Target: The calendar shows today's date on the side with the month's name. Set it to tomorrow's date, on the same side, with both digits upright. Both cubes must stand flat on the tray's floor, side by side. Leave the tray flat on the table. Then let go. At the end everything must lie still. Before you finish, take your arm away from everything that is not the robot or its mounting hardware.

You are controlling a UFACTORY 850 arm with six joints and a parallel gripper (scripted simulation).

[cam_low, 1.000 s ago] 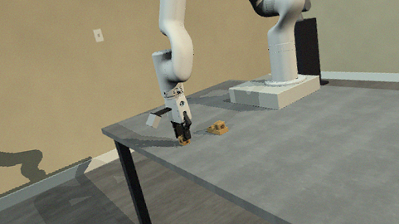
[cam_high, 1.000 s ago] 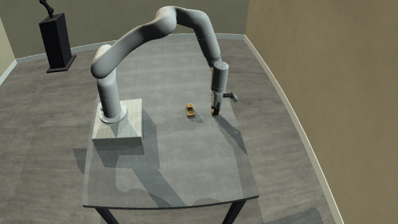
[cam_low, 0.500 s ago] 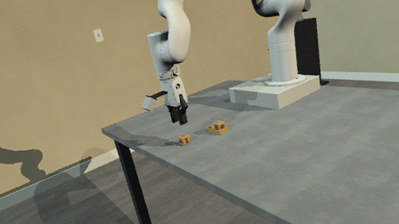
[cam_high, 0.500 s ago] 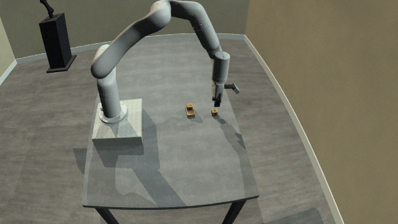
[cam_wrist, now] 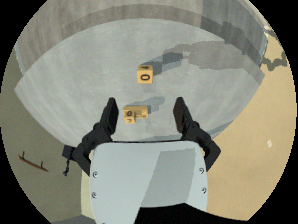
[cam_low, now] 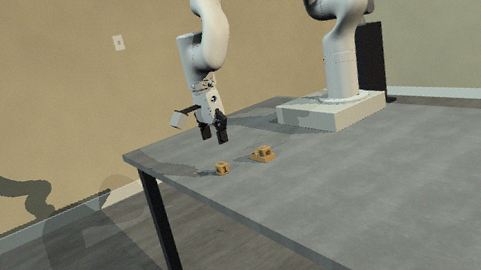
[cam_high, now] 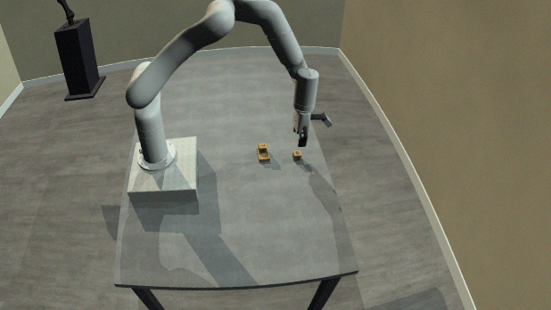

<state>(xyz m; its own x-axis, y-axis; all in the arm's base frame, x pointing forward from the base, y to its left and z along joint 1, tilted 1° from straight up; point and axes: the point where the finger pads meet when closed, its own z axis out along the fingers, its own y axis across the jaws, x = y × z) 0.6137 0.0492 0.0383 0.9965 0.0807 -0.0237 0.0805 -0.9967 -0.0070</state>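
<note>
You have the pincer (cam_low: 214,134) hanging above the worktop (cam_low: 350,178) with its fingers spread fully apart and nothing between them. In the wrist view the two dark fingers stand wide on either side of the picture, well clear of the wood below.

One loose cube (cam_low: 222,167) sits on the worktop by itself, near the edge on the wall side, just below and slightly off from the pincer. From the exterior view its side face reads "1"; from the wrist view the cube (cam_wrist: 145,75) shows a "0" on the face turned to that camera.

The tray (cam_low: 262,156) lies flat on the worktop a short way from the loose cube, towards the arm's pedestal (cam_low: 302,121), not touching it. A second cube (cam_low: 263,150) stands inside the tray at one end, and the other place in the tray looks vacant, though at this size you should treat that as likely, not certain. Its digit is too small to read.
</note>
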